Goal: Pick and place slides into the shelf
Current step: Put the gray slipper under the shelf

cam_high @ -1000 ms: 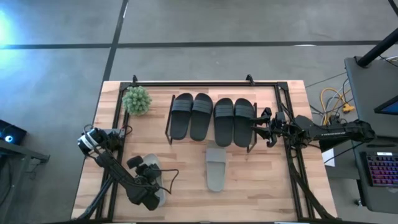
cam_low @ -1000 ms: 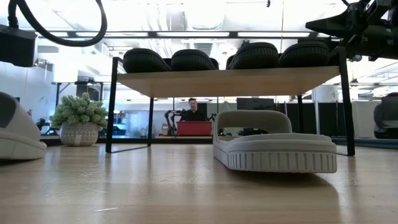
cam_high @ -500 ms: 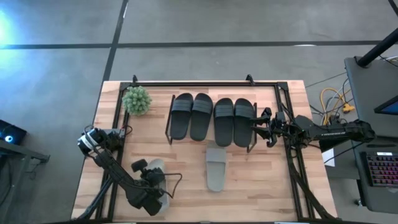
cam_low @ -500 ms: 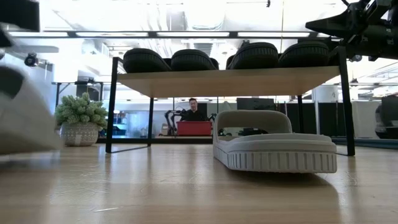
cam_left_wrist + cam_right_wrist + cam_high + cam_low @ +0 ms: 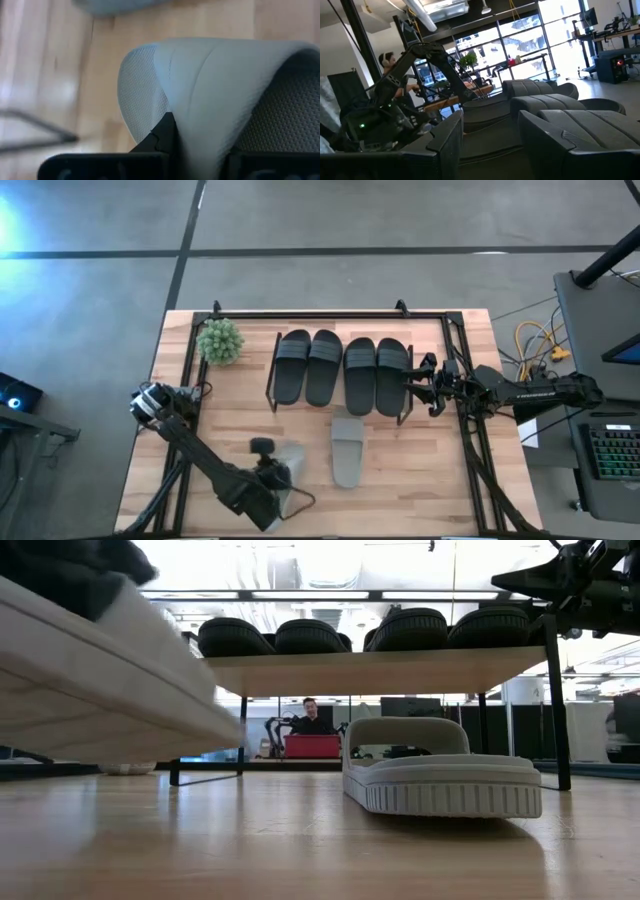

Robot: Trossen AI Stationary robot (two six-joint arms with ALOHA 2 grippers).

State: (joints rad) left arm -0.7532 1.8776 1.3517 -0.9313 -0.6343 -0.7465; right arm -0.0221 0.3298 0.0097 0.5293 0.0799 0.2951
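My left gripper (image 5: 270, 478) is near the table's near edge, shut on a pale grey-green slide (image 5: 294, 470). That slide fills the low view's upper left (image 5: 100, 670). The other pale slide (image 5: 347, 452) lies sole-down on the table in front of the shelf (image 5: 272, 380). Several black slides (image 5: 340, 370) lie side by side on the shelf, soles on its wooden board. My right gripper (image 5: 410, 387) waits open and level at the shelf's right end, beside the rightmost black slide (image 5: 580, 125). My left gripper holds the pale slide by its wide strap (image 5: 200, 100), pinched between the two fingers (image 5: 161, 136). The fingers come from above. The slide is lifted clear of the table, and its sole (image 5: 110, 690) tilts down toward the right.
A small potted plant (image 5: 220, 340) stands at the far left of the table. A black rail frame (image 5: 330, 314) edges the wooden top. Bare wood lies between the resting slide and the near edge (image 5: 400, 500). A person (image 5: 310, 715) sits in the room beyond.
My left gripper has lifted the pale slide off the table at the near left. It has carried the slide toward the table's right, close to the low camera. The slide, flat on the wood a second ago, now hangs clear and tilted.
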